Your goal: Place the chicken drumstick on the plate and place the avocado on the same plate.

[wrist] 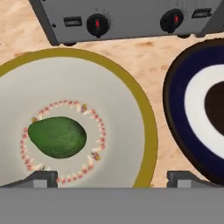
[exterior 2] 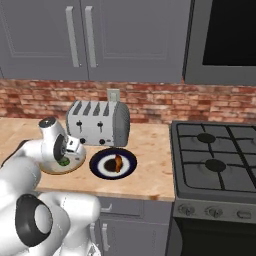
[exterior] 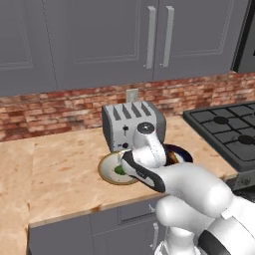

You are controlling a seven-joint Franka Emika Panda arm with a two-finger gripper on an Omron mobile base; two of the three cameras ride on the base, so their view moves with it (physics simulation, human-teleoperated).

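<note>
risk: gripper (wrist: 112, 179) sits off-centre, fingers wide, nothing held | dark green rounded avocado (wrist: 57, 136) mid cream tan-rimmed bowl (wrist: 146, 131), near counter front edge | may roll away | reddish-brown drumstick (exterior 2: 117, 162) on navy round plate (exterior 2: 100, 169)

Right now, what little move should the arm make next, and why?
Probably shift toward the avocado and lower: the drumstick already lies on the plate, the avocado sits in the bowl, and the open gripper hovers off-centre.
</note>
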